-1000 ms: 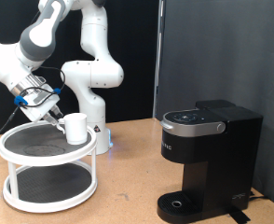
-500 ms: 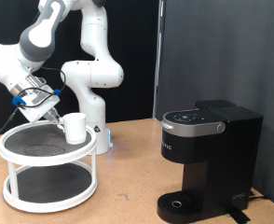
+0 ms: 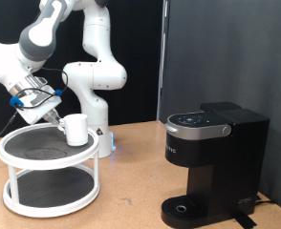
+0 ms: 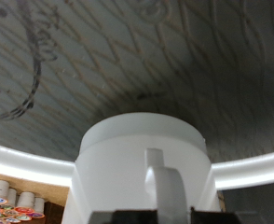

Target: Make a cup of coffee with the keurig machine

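Observation:
The cup (image 3: 75, 129), a small white mug, hangs just above the top tier of the white round tray table (image 3: 50, 153), at its right rim in the exterior view. My gripper (image 3: 58, 118) is beside it on the exterior view's left, shut on the handle side. In the wrist view the cup (image 4: 142, 173) fills the lower middle with its handle facing the camera; my dark fingers show along the bottom edge there. The keurig machine (image 3: 217, 157), black with its lid down, stands at the exterior view's right with nothing on its round drip tray (image 3: 183, 207).
The two-tier tray table's white rim (image 4: 25, 166) curves behind the cup in the wrist view, and several small pods (image 4: 11, 201) with coloured tops lie below it. The robot base (image 3: 95, 95) stands behind the tray table. Bare wooden tabletop (image 3: 131, 186) lies between tray table and machine.
The gripper has closed; it and the cup have stayed almost in place. The machine has not changed.

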